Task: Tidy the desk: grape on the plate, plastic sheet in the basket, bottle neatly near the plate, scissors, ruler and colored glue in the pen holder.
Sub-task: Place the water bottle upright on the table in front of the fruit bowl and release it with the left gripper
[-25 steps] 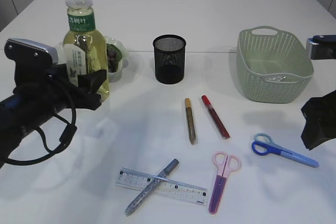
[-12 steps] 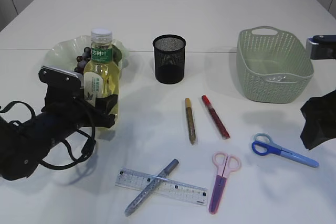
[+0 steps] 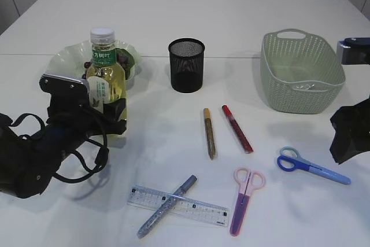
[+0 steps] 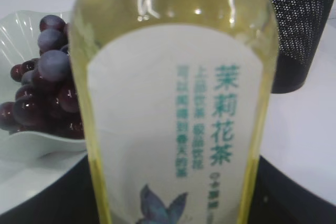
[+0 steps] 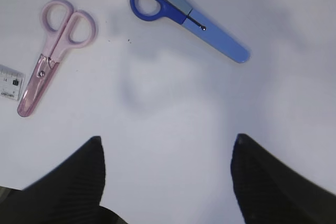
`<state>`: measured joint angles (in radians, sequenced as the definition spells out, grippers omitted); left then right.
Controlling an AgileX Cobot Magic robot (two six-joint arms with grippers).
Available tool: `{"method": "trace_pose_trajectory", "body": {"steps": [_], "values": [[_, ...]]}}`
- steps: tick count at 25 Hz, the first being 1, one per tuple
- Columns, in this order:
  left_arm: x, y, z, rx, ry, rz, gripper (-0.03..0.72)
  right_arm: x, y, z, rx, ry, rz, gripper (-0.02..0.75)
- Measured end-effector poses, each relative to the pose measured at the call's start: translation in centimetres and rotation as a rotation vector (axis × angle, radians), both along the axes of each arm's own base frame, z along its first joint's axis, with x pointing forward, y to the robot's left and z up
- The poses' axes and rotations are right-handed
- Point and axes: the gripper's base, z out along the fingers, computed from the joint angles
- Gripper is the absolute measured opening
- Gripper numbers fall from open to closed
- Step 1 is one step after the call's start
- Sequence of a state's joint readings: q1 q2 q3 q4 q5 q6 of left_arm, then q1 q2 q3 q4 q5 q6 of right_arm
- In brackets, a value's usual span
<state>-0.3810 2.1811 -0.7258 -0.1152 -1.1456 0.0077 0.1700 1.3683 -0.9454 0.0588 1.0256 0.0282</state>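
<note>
My left gripper (image 3: 108,114) is shut on the bottle (image 3: 106,82) of yellow tea, which stands upright against the front right of the pale green plate (image 3: 65,57). Dark grapes (image 4: 48,85) lie on that plate. The black mesh pen holder (image 3: 187,65) stands at centre back. A clear plastic sheet (image 3: 303,87) lies in the green basket (image 3: 300,105). Gold glue (image 3: 209,132), red glue (image 3: 237,128), grey glue (image 3: 167,205) and the ruler (image 3: 196,206) lie on the table. My right gripper (image 5: 168,139) hangs open and holds nothing, near the blue scissors (image 5: 191,19) and pink scissors (image 5: 52,51).
The grey glue stick lies across the ruler near the front edge. The basket stands at the back right, close to my right arm (image 3: 350,131). A cable loop from the left arm (image 3: 34,154) trails on the table at the front left.
My left arm has carried the bottle down and back from close to the camera, setting it beside the plate. The right arm has not moved.
</note>
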Motion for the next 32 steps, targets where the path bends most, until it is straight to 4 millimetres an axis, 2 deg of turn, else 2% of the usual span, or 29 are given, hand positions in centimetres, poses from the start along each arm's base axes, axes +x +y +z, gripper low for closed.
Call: {"method": "trace_pose_trajectory", "body": {"steps": [6, 16, 25, 32], "values": [[0.0, 0.0, 0.0, -0.005, 0.001, -0.008, 0.554, 0.0, 0.0, 0.0, 0.001, -0.006, 0.000, 0.577], [0.0, -0.1, 0.4, 0.000, 0.011, -0.023, 0.580, 0.0, 0.0, 0.0, 0.001, -0.006, 0.000, 0.577], [-0.7, 0.1, 3.7, -0.025, -0.054, -0.025, 0.585, 0.0, 0.0, 0.0, 0.001, -0.006, 0.000, 0.577], [-2.6, 0.8, 8.6, -0.060, -0.178, -0.049, 0.585, 0.0, 0.0, 0.0, 0.001, -0.006, 0.000, 0.577]]}}
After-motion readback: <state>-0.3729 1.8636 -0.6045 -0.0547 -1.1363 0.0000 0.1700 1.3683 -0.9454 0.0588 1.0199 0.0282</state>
